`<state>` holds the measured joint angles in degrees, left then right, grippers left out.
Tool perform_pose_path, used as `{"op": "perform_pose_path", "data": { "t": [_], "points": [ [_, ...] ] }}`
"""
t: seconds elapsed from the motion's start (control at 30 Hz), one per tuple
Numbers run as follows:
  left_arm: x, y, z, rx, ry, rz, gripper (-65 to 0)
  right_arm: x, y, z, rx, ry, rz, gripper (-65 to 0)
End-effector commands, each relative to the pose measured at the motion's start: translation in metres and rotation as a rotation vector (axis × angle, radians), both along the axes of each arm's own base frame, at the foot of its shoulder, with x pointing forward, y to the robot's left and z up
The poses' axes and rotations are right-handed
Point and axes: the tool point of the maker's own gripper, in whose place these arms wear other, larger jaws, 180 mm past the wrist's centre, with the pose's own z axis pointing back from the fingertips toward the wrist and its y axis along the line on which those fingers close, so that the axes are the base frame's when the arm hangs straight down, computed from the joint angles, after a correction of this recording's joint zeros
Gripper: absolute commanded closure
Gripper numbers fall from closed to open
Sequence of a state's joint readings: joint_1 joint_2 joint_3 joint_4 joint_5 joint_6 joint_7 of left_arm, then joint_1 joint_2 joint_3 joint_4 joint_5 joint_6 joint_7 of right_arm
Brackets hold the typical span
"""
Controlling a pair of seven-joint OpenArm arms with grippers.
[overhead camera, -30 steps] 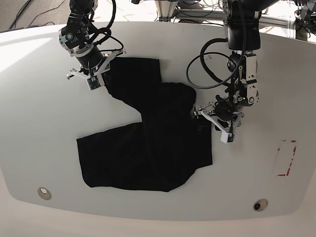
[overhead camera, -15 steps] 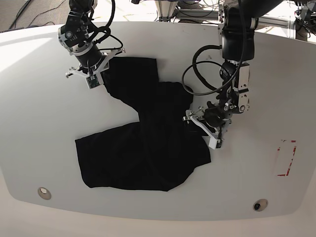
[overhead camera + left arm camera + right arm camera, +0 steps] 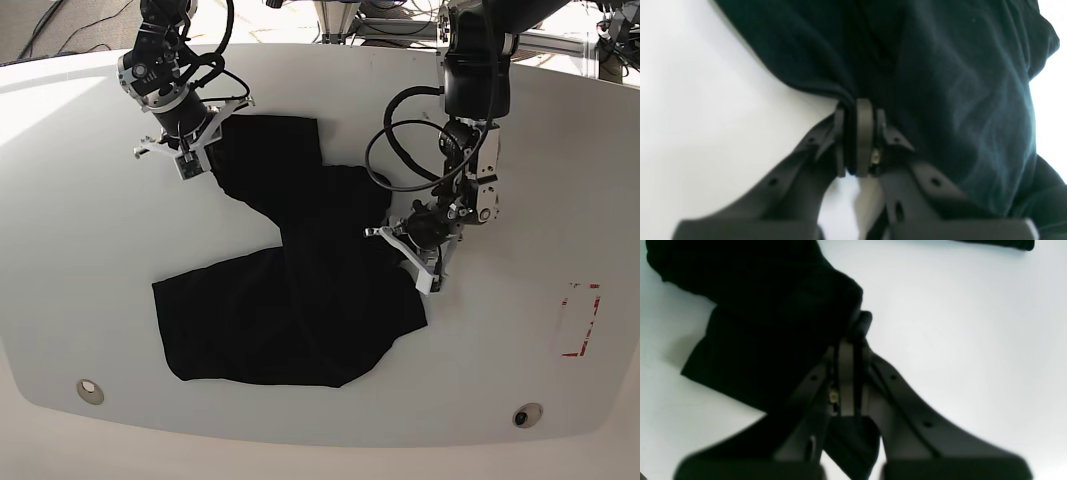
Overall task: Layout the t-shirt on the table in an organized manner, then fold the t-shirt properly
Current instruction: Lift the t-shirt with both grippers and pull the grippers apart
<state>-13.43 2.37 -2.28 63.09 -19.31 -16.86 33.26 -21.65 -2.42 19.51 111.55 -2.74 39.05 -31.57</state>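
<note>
The black t-shirt (image 3: 300, 290) lies crumpled and twisted across the middle of the white table (image 3: 80, 250); no print shows. My left gripper (image 3: 405, 250), on the right of the base view, is shut on the shirt's right edge. In the left wrist view its fingertips (image 3: 864, 113) pinch a fold of the t-shirt (image 3: 957, 83). My right gripper (image 3: 195, 150), at the upper left of the base view, is shut on the shirt's top corner. The right wrist view shows the t-shirt (image 3: 773, 306) bunched against the fingertips (image 3: 858, 323).
A red-outlined rectangle (image 3: 580, 320) is marked on the table at the right. Two round metal fittings (image 3: 90, 390) (image 3: 527, 414) sit near the front edge. Black cables (image 3: 400, 140) loop off the left arm over the table.
My left gripper moved left onto the t-shirt's right edge and shut on the cloth. The right gripper stayed shut at the top corner, shifting only slightly.
</note>
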Motion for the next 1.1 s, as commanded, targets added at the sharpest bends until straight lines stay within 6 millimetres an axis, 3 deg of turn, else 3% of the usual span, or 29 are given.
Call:
{"op": "perform_pose_path", "data": {
  "t": [0.0, 0.07, 0.13, 0.4, 0.57, 0.7, 1.07],
  "points": [
    [0.012, 0.001, 0.028, 0.023, -0.072, -0.008, 0.0, 0.011, 0.004, 0.020, 0.028, -0.077, -0.014, -1.0],
    [0.016, 0.003, 0.049, 0.032, -0.137, -0.005, 0.0, 0.013, 0.003, 0.030, 0.024, -0.104, -0.027, -0.8],
    [0.013, 0.007, 0.057, 0.041, -0.166, -0.003, 0.0, 0.014, 0.003, 0.035, 0.026, -0.119, -0.035, -0.8],
    [0.017, 0.036, 0.113, 0.129, -0.330, -0.002, 0.0, 0.024, -0.004, 0.044, 0.026, -0.153, -0.065, -0.8],
    [0.019, 0.051, 0.148, 0.197, -0.411, -0.014, 0.0, 0.040, -0.023, 0.058, 0.007, -0.206, -0.115, -0.8],
    [0.025, 0.056, 0.188, 0.232, -0.518, -0.016, 0.0, 0.059, -0.043, 0.078, -0.014, -0.273, -0.163, -1.3],
    [0.051, 0.065, 0.265, 0.273, -0.702, 0.000, -0.1, 0.115, -0.090, 0.139, -0.157, -0.387, -0.188, -1.3]
  ]
}}
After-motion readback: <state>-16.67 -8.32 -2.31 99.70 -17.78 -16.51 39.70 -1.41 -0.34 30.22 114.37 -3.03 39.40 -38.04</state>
